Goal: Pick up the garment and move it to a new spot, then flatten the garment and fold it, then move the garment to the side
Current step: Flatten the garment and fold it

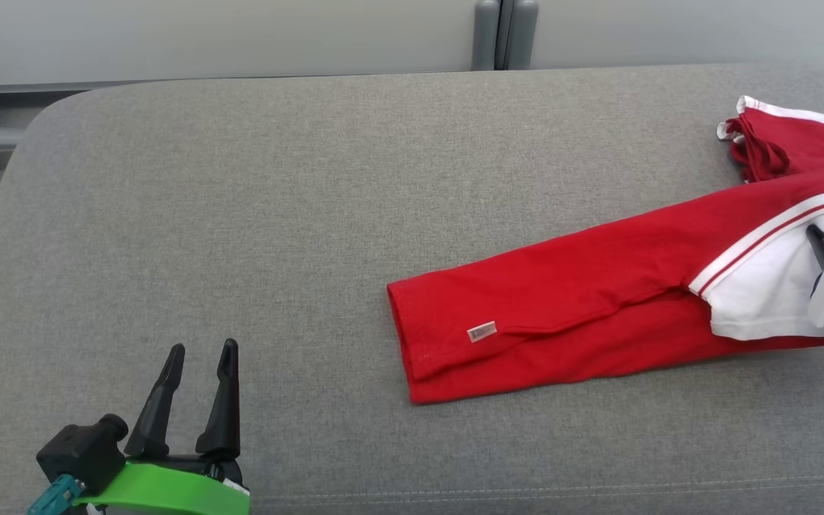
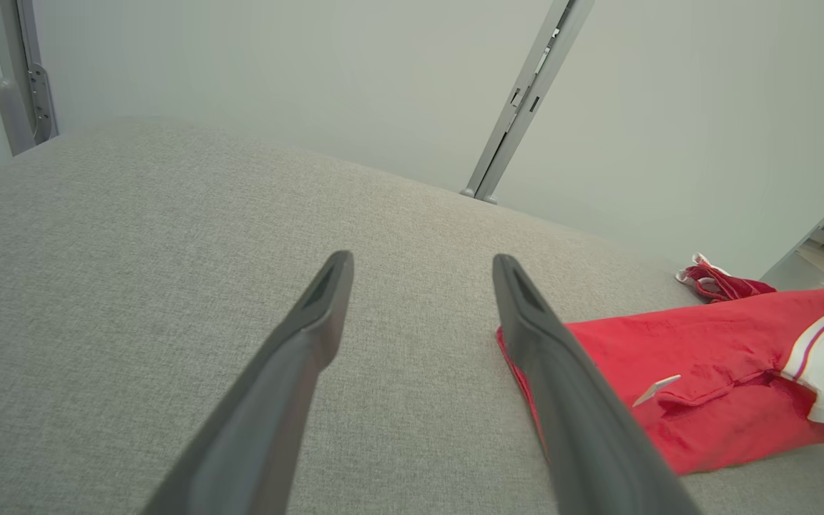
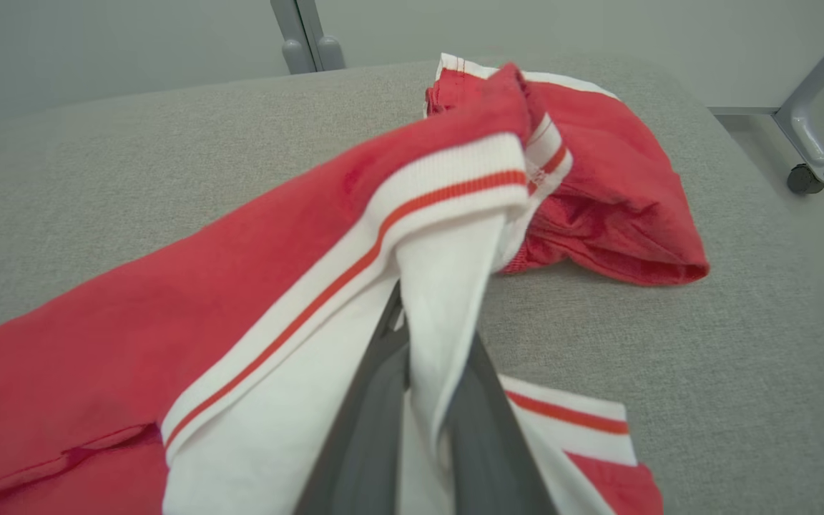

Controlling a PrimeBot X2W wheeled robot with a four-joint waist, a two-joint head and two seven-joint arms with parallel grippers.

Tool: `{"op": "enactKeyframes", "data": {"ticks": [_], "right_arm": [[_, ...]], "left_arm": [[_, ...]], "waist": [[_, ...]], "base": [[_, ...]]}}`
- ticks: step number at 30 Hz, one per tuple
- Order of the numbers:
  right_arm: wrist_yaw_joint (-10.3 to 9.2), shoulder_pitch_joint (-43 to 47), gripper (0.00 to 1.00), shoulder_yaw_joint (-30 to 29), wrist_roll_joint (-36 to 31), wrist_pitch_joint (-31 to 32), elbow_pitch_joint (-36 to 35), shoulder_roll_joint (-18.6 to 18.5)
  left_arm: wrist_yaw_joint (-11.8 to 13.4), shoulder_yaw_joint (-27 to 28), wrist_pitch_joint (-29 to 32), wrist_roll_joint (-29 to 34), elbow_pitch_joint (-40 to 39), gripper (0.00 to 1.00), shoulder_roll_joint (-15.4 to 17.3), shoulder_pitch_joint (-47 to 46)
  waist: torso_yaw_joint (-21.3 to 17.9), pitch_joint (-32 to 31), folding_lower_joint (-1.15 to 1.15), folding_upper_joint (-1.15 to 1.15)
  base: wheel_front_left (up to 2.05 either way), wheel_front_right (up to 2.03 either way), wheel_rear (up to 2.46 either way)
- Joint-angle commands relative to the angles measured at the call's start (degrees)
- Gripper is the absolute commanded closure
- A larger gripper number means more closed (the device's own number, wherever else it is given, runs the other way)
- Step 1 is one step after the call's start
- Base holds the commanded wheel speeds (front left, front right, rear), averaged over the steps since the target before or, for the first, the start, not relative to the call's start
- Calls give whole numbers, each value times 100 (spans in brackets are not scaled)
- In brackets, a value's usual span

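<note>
Red-and-white shirt [image 1: 584, 307] lies stretched across the grey worktop [image 1: 240, 214]. Its hem end points toward the left pincer, and its other end is at the right pincer. Right pincer [image 3: 430, 357]: clamped on a white fold of the shirt. Left pincer [image 1: 202, 354]: fingers apart, nothing held, over bare worktop, well apart from the hem. Small label [image 1: 481, 331] near the hem.

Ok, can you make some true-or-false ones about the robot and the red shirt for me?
1. The right pincer is shut on the white part of the shirt. True.
2. The left pincer grips the shirt too. False: it is open over the bare grey cushion, apart from the shirt.
3. The shirt is folded into a neat square. False: it lies stretched out long, one end in the right pincer.
4. A small label shows on the red cloth. True.
</note>
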Motion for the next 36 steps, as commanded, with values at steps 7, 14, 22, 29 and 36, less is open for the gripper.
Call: {"op": "enactKeyframes", "data": {"ticks": [7, 14, 22, 29, 36], "right_arm": [[-11, -84, 100, -26, -112, 281, -328, -37], [-10, 70, 100, 55, -107, 556, -975, 25], [-9, 380, 100, 33, -202, 1024, -2048, 350], [-7, 706, 100, 15, -359, 1512, -2800, 880], [-7, 745, 100, 119, -693, 1707, -2826, 1659]], "left_arm": [[-22, -6, -56, -41, 62, 0, -74, -59], [-59, -26, -86, -42, 134, 0, -166, -51], [-122, -34, -106, -24, 228, 0, -238, -60], [-185, -39, -119, -11, 270, 0, -294, -55], [-268, -99, -132, 52, 325, 0, -383, -103]], "waist": [[-25, -26, 0, 0], [-61, -95, 0, 0], [-89, -203, 0, 0], [-50, -291, 0, 0], [49, -313, 0, 0]], "base": [[0, 0, 0], [0, 0, 0], [0, 0, 0], [0, 0, 0], [0, 0, 0]]}}
